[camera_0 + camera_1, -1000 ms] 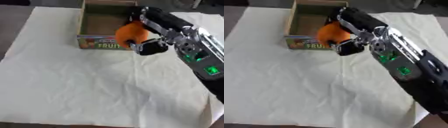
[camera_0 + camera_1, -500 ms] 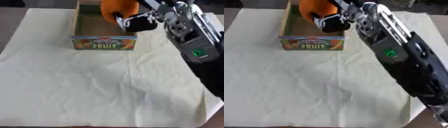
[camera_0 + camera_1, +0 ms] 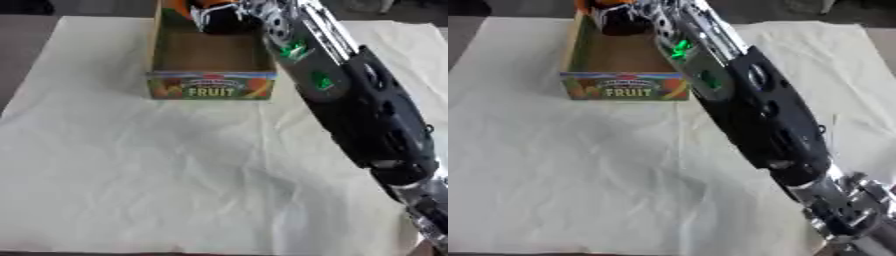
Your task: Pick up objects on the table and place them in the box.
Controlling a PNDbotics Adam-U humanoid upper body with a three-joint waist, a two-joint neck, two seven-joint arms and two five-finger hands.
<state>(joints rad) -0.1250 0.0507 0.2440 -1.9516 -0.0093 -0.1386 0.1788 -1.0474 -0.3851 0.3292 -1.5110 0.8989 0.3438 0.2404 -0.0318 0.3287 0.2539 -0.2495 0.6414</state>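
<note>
Carried onward to twelve o'clock, the orange fruit [image 3: 178,7] sits gripped in the right robot hand [image 3: 219,16] over the box's [image 3: 210,86] far edge — white-covered worktop [image 3: 131,175] open around.

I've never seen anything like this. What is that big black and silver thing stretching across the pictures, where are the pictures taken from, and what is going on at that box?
The black and silver thing is the robot's right arm, about as big as a person's, steered by a human operator. Both pictures come from a stereo camera in the robot's head, looking down at its work: one from the left eye, one from the right, so they nearly match. A pale cloth covers the table. On it stands an open cardboard box with FRUIT printed on its front. At the arm's end, the right hand reaches over the far part of the box, fingers curled round an orange object, partly cut off by the picture's top edge. The left hand is not visible.
</note>
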